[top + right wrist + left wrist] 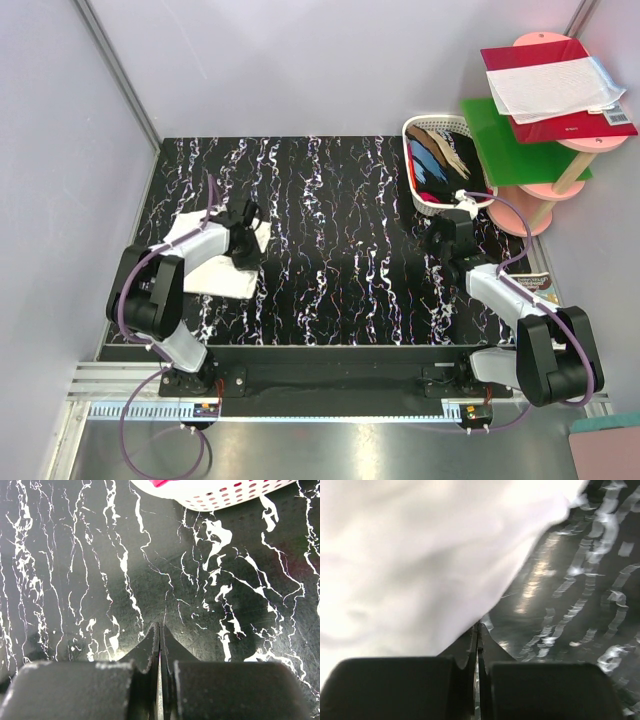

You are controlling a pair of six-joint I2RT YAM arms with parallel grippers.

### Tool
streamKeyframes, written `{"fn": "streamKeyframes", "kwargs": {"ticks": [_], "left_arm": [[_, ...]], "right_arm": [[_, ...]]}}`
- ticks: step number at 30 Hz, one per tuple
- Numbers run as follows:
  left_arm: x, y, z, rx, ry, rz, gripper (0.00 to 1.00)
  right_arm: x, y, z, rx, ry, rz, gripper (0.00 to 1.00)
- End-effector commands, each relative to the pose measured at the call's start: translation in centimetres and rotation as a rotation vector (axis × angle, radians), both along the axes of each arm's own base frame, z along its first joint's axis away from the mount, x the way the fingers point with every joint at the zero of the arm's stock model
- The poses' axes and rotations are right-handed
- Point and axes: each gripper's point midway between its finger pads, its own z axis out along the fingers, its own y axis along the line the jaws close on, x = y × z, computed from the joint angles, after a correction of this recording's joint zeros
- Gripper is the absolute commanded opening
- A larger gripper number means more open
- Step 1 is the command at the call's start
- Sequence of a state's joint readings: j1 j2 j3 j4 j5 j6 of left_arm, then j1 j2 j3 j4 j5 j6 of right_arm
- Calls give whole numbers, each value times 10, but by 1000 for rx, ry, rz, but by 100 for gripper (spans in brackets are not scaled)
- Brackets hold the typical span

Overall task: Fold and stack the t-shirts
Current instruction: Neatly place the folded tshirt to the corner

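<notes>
A white t-shirt (222, 268) lies folded on the left side of the black marbled table (340, 250). My left gripper (248, 220) is shut, and its tips rest at the shirt's right edge. In the left wrist view the white cloth (410, 555) fills the upper left, and the left gripper (478, 630) has no cloth visible between its jaws. Dark, blue and tan shirts (440, 160) lie in the white basket (412, 130). My right gripper (443, 232) is shut and empty just in front of the basket. In the right wrist view it (160, 630) is over bare table.
The basket's perforated wall (220, 495) shows at the top of the right wrist view. A pink stand (545, 210) with a green board (515, 145) and a red folder with white paper (555, 85) stands at the back right. Grey walls close in the table.
</notes>
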State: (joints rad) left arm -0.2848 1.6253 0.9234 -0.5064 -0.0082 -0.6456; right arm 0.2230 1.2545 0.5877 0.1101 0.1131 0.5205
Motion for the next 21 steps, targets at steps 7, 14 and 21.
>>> {"fn": "streamKeyframes", "kwargs": {"ticks": [7, 14, 21], "left_arm": [[-10, 101, 26, 363, 54, 169, 0], [11, 112, 5, 281, 61, 215, 0], [22, 112, 26, 276, -53, 223, 0]], "right_arm": [[9, 22, 16, 47, -56, 62, 0], [11, 27, 22, 42, -62, 84, 0], [6, 26, 18, 42, -58, 80, 0]]}}
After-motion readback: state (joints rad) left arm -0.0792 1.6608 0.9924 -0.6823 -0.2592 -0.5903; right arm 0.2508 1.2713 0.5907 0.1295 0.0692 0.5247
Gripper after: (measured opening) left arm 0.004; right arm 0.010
